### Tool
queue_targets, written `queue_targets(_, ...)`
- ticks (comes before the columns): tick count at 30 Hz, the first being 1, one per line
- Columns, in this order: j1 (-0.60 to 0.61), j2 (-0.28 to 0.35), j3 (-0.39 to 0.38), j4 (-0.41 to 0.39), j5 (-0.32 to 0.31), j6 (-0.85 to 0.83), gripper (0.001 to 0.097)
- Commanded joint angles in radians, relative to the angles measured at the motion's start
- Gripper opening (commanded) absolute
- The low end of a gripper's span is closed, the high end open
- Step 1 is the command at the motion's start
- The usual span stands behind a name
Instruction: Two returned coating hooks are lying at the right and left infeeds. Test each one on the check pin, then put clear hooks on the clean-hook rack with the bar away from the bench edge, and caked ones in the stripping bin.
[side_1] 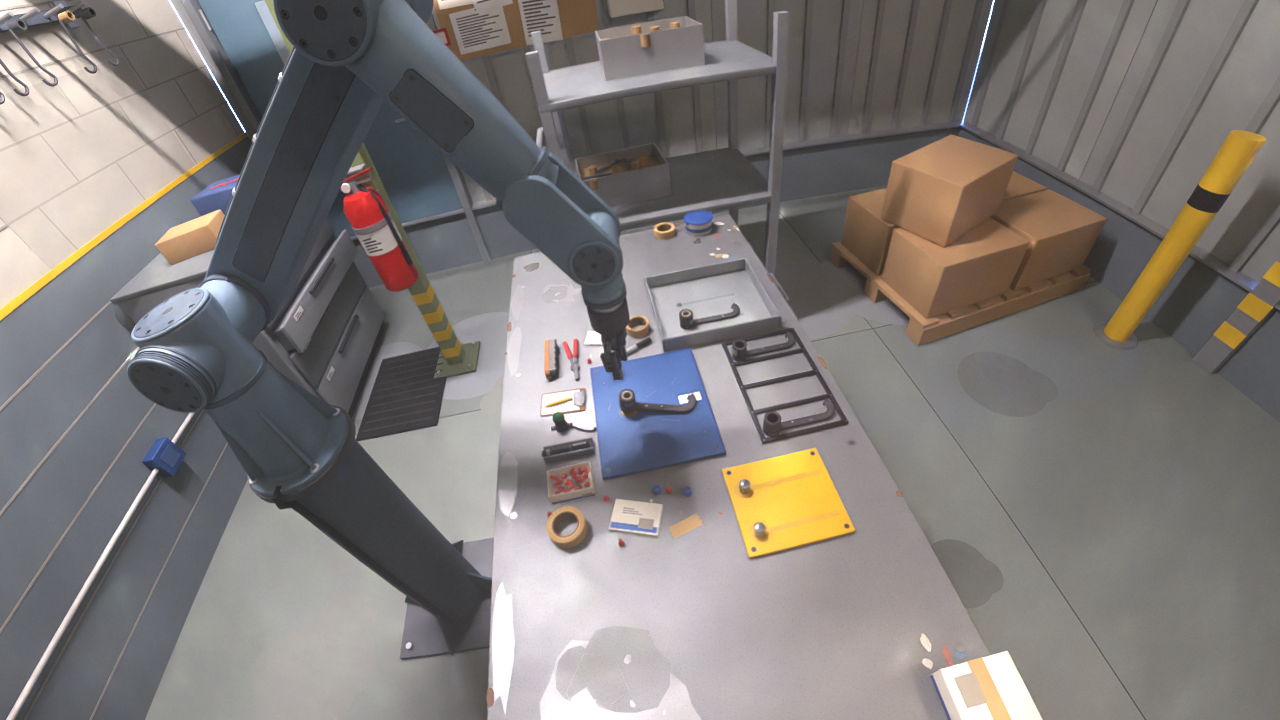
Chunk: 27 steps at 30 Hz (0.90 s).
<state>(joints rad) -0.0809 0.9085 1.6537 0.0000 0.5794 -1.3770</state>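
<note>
A dark coating hook (656, 405) with a small white tag at one end lies flat on the blue mat (656, 414) in the middle of the bench. To its right the black wire rack (784, 384) carries two more dark hooks (763, 346) (801, 420), one at each end. Behind the mat the grey tray-like bin (712, 301) holds one hook (708, 317). The yellow plate (787, 501) nearer the front carries two metal pins. My gripper (612, 372) hangs over the mat's far left corner, just behind the hook's ring end, and it is open and empty.
A grey shelving unit (660, 116) stands behind the bench's far end. Small tools, a tape roll (568, 527), a box of red parts (570, 480) and a card (635, 516) lie along the bench's left side. Stacked cartons (971, 224) sit on a pallet to the right.
</note>
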Motion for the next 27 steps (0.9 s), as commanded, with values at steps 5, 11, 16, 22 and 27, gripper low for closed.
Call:
queue_targets(5,0.000,-0.001,0.000,0.000,0.000,0.000,0.0560)
queue_targets(11,0.000,-0.001,0.000,0.000,0.000,0.000,0.0560)
queue_targets(16,0.000,-0.001,0.000,0.000,0.000,0.000,0.0560)
queue_targets(22,0.000,-0.028,0.001,0.000,0.024,-0.001,0.0560)
queue_targets(27,0.000,-0.028,0.002,0.000,0.025,-0.001,0.0560)
